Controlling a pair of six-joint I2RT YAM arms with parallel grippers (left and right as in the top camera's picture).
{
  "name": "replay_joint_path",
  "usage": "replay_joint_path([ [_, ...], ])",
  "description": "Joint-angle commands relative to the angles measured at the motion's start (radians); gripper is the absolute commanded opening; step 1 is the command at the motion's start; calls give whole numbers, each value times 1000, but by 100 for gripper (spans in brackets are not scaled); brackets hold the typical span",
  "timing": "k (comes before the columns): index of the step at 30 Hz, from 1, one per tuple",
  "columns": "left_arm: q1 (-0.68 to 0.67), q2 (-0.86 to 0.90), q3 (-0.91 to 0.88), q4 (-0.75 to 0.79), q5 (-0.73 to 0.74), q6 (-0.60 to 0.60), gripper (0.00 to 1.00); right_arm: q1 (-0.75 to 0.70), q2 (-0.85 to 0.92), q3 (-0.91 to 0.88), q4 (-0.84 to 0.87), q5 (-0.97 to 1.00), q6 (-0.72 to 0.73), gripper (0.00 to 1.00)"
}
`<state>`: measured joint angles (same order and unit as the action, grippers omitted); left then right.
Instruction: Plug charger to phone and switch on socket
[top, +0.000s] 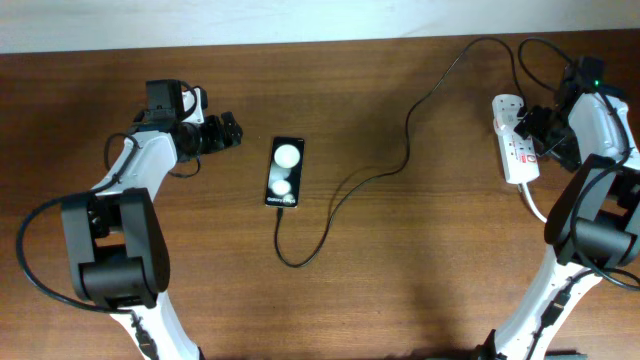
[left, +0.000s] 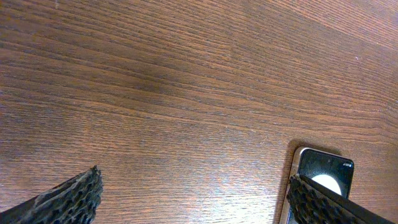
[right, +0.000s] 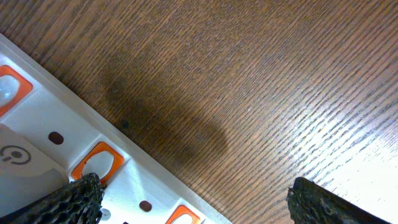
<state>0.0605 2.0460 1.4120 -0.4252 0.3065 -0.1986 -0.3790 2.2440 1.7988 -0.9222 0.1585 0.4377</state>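
Observation:
The black phone (top: 284, 171) lies face up in the middle of the table, two white reflections on its screen. The thin black charger cable (top: 345, 187) loops from the phone's near end, where its tip seems to sit, up to the white socket strip (top: 516, 140) at the right. My left gripper (top: 228, 131) is open, left of the phone; the phone's corner (left: 326, 167) shows by its right finger. My right gripper (top: 535, 125) is open over the socket (right: 56, 140), one finger above an orange switch (right: 99, 163).
The thick white cord (top: 533, 203) runs from the socket's near end toward the right arm base. Both arm bases stand at the front corners. Bare wooden table (top: 420, 260) lies between them.

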Motion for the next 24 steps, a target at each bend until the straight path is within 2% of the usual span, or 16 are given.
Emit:
replay_joint_path([
  [1,1,-18,16,2,7,9,99,28,42,-48,-16,-91,-33,99],
  [5,1,-18,16,2,7,9,99,2,42,-48,-11,-50,24,99],
  [13,1,-18,16,2,7,9,99,-8,42,-48,77,-97,7,99],
  [17,1,-18,16,2,7,9,99,-8,42,-48,79,-219,-40,99],
  [24,1,-18,16,2,7,9,99,-8,42,-49,27,-227,-41,99],
])
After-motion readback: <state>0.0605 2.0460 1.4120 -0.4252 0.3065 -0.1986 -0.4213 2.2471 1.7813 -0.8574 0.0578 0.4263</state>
